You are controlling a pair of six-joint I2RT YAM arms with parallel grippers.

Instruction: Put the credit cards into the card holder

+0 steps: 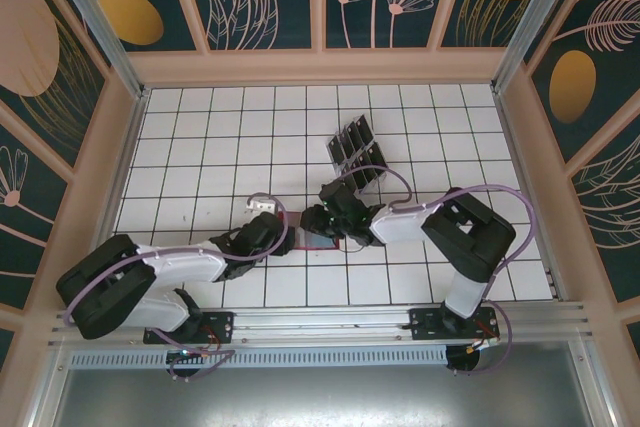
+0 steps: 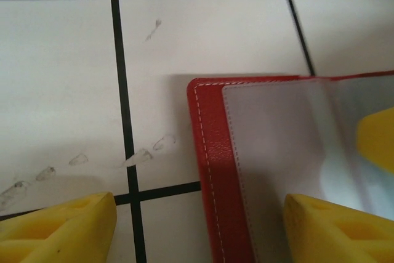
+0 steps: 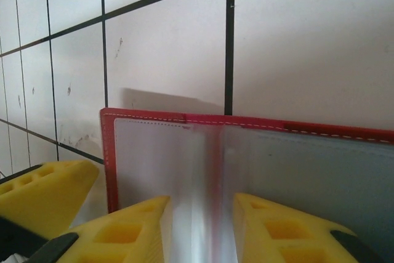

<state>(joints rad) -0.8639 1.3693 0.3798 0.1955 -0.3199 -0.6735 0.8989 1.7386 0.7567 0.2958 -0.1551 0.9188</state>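
Note:
The red card holder (image 2: 209, 152) lies open on the white tiled table, its grey-blue pockets (image 3: 154, 158) facing up. In the top view it is a red sliver (image 1: 322, 243) between the two grippers. My left gripper (image 2: 200, 238) is open and straddles the wallet's left edge, one finger (image 2: 61, 232) over bare tile and the other (image 2: 338, 232) over the pocket. My right gripper (image 3: 200, 229) is mostly closed, low over the wallet, with a finger on each side of the centre fold. Several black credit cards (image 1: 357, 154) stand in a rack behind the grippers.
The clear slotted rack (image 1: 362, 175) holding the cards sits just beyond the right arm. Wooden walls (image 1: 320, 67) enclose the table on three sides. A metal rail (image 1: 320, 322) runs along the near edge by the arm bases.

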